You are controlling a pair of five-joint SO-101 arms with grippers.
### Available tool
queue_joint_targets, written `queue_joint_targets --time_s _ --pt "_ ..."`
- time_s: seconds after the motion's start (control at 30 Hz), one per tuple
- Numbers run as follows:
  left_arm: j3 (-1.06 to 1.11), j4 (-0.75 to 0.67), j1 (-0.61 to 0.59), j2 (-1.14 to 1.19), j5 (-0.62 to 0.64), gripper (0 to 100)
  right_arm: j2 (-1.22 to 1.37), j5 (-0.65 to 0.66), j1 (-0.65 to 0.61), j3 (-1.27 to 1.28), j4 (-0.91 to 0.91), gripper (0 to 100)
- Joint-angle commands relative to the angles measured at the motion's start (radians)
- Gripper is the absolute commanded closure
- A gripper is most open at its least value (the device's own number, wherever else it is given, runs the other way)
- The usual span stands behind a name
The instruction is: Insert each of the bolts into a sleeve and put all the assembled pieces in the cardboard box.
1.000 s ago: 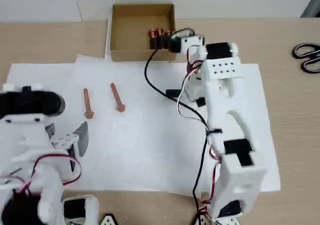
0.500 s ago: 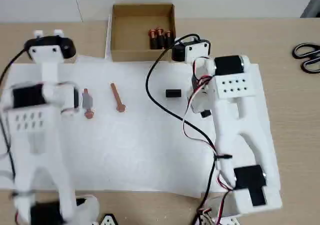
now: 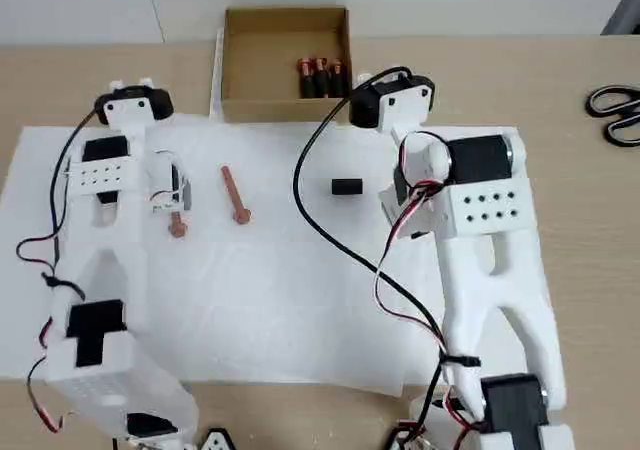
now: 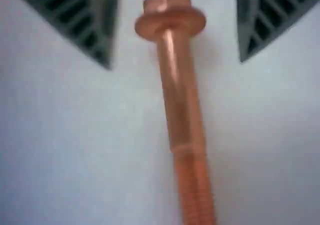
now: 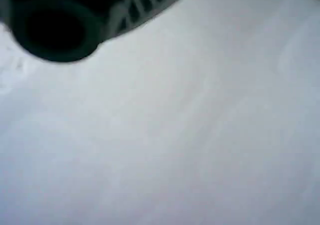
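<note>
Two copper bolts lie on the white sheet (image 3: 300, 300). My left gripper (image 3: 173, 192) stands open over the left bolt (image 3: 178, 226); in the left wrist view its dark fingers (image 4: 80, 20) flank that bolt's (image 4: 177, 100) head without touching it. The second bolt (image 3: 235, 195) lies just to the right. A loose black sleeve (image 3: 346, 186) rests mid-sheet. My right gripper (image 3: 408, 210) hangs beside it, tucked under its arm, shut on another black sleeve (image 5: 52, 32) whose bore shows in the right wrist view. The cardboard box (image 3: 262, 70) at the back holds three assembled pieces (image 3: 320, 75).
Scissors (image 3: 615, 110) lie on the wooden table at the far right. A black cable (image 3: 310, 200) loops from the right arm across the sheet near the loose sleeve. The front half of the sheet is bare.
My left arm swung out from the front left corner and came down over the left bolt. My right arm drew back from the box toward the sheet's right side.
</note>
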Motion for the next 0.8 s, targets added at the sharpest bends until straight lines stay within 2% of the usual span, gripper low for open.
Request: queue_joint_targets --time_s 0.0,0.47,0.63,0.77 --pt "-0.05 -0.037 0.0 0.02 0.009 90 -0.062 0.014 0.013 -0.005 -0.002 99.5" --pt "-0.05 -0.074 0.005 0.126 0.011 90 -0.099 0.014 0.013 -0.005 -0.001 99.5" --pt "-0.05 -0.074 0.005 0.132 0.011 100 -0.099 0.014 0.013 -0.005 -0.001 99.5" --pt "-0.053 -0.066 0.005 0.121 0.011 100 -0.099 0.014 0.013 -0.005 -0.001 99.5"
